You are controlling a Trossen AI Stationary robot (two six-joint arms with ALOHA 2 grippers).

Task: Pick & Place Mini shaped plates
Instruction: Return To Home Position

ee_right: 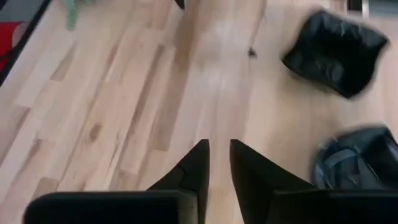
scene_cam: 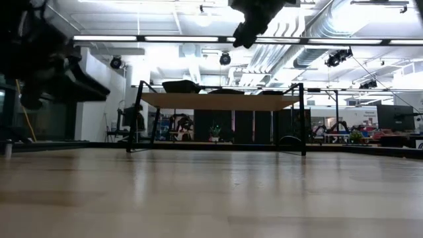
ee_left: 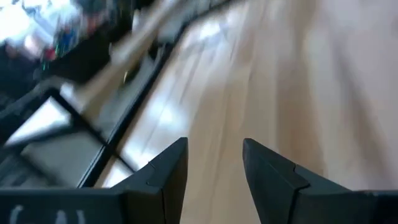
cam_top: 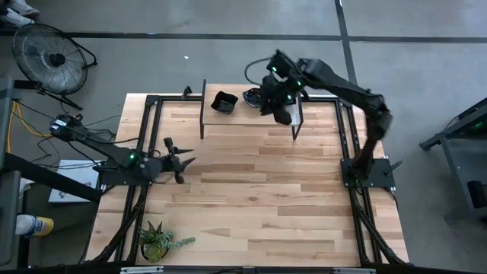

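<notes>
Right gripper (ee_right: 217, 148): jaws narrow, a slim gap, nothing between them. It hangs above the right part of the shelf (cam_top: 243, 116) at the table's far edge, and the low view shows it clear of the shelf top. Left gripper (ee_left: 214, 149): jaws partly open and empty, hovering over the bare table (cam_top: 266, 198) on the left side, well apart from the shelf.

The shelf is a raised wooden board on a black frame. It holds the mini shaped plates (ee_right: 336, 53), all glossy and dark. A rounded-square stack (cam_top: 224, 101) sits toward the shelf's left end. A flatter streaked plate (cam_top: 251, 97) lies just right of it, near the right gripper. The right wrist view shows these two apart from each other and not touching the fingers. The low view shows three low dark shapes on the shelf top; the rightmost shape (scene_cam: 268, 92) is too small to tell its form. How many plates are in each pile cannot be told.

A potted plant (cam_top: 156, 242) stands at the table's near left corner, well apart from both grippers. A fan (cam_top: 49, 57) sits on the floor beyond the table's far left.
</notes>
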